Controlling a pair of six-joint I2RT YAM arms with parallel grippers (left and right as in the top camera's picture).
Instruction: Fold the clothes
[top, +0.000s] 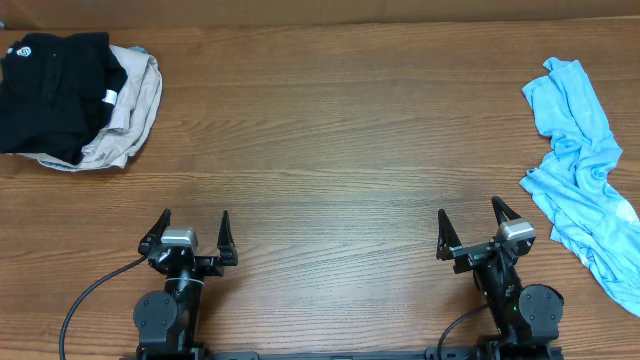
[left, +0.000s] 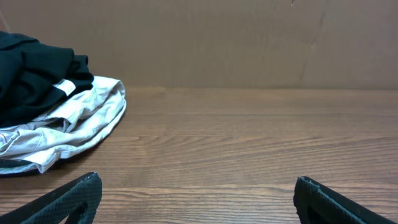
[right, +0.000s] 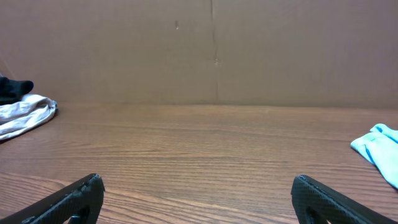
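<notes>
Left gripper (top: 194, 216) and right gripper (top: 469, 209) sit spread wide, empty, at the tabletop's (top: 330, 130) near edge. Black garment (top: 50, 90) tops beige garment (top: 138, 110) in the far-left corner, blue garment (top: 585, 180) crumpled at the right edge; pinching both layers could drag the heap.

In the overhead view the black garment (top: 50, 90) runs off the left edge of the frame and hides part of the beige garment (top: 135, 105). Its white logo (top: 22, 49) is too small to read. The light-blue garment (top: 585, 170) is cut by the right edge. The left gripper (left: 197, 179) and right gripper (right: 198, 178) show only fingertips in the wrist views, cut off at the bottom edge.
</notes>
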